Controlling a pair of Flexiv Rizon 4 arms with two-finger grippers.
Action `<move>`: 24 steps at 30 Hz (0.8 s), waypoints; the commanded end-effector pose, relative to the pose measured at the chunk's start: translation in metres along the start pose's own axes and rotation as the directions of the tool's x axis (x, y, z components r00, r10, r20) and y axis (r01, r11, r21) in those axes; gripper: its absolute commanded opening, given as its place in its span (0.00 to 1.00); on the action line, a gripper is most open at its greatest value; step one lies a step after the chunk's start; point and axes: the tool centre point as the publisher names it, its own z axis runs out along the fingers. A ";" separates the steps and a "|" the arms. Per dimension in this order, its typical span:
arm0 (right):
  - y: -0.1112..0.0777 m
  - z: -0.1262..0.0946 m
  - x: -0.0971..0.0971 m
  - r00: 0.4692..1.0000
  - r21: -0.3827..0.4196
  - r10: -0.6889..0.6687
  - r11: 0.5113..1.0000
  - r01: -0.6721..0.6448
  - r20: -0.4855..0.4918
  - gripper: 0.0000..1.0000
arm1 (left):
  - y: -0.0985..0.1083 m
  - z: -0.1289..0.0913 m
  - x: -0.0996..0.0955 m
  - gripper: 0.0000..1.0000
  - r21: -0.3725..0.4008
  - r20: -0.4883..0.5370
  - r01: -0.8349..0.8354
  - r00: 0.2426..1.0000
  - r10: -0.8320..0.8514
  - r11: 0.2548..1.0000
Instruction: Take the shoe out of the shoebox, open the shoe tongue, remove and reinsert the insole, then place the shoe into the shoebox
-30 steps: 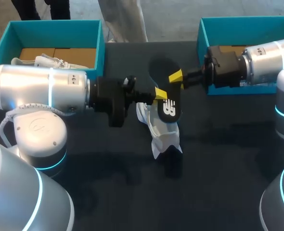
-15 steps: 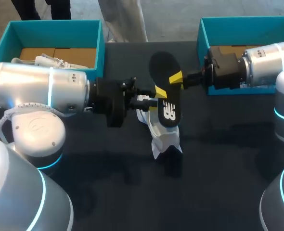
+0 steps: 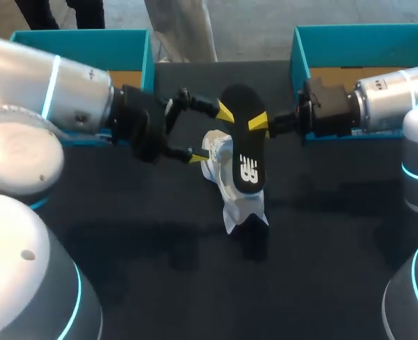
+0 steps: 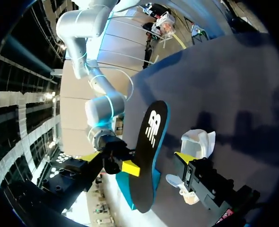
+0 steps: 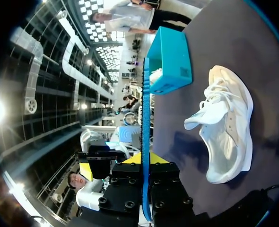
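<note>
A flat tabletop of dark, matte, black-grey material (image 3: 322, 276) is seen filling most of the frame, from the lower edge up to its far edge near the top. Soft, blurred shadows (image 3: 159, 244) are cast on it around the centre and lower left.

Only non-task stuff I can spot: a dark matte table (image 3: 159, 283) running under both the left claw (image 3: 210, 134) and the right claw (image 3: 257, 122), with soft shadows lying on it beneath them. There's also a teal box (image 3: 358, 30) just behind the right claw, on its wrist side. It's open on top, with a brown cardboard floor (image 3: 336, 71) showing inside.
</note>
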 end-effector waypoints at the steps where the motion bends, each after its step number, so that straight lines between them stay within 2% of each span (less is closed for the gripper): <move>1: 0.002 0.005 -0.002 1.000 0.010 0.007 1.000 -0.007 0.019 0.00 | 0.006 -0.021 -0.006 1.00 0.023 -0.209 0.037 0.977 -0.032 0.999; 3: 0.002 0.007 -0.002 0.999 0.013 0.009 1.000 -0.010 0.034 0.00 | 0.008 -0.025 -0.007 1.00 0.015 -0.282 0.082 0.956 -0.074 0.997; 8: 0.001 0.010 -0.003 0.998 0.021 0.009 1.000 -0.011 0.066 0.00 | 0.010 -0.032 -0.014 1.00 0.026 -0.389 0.113 0.916 -0.094 0.993; 18: 0.000 0.018 -0.008 0.996 0.037 0.008 0.999 -0.011 0.088 0.00 | 0.023 -0.035 -0.024 1.00 0.067 -0.523 0.057 0.852 -0.014 0.996; 24: 0.000 0.022 -0.010 0.997 0.041 0.005 0.999 -0.008 0.081 0.00 | 0.026 -0.034 -0.030 1.00 0.095 -0.628 0.050 0.778 0.021 0.994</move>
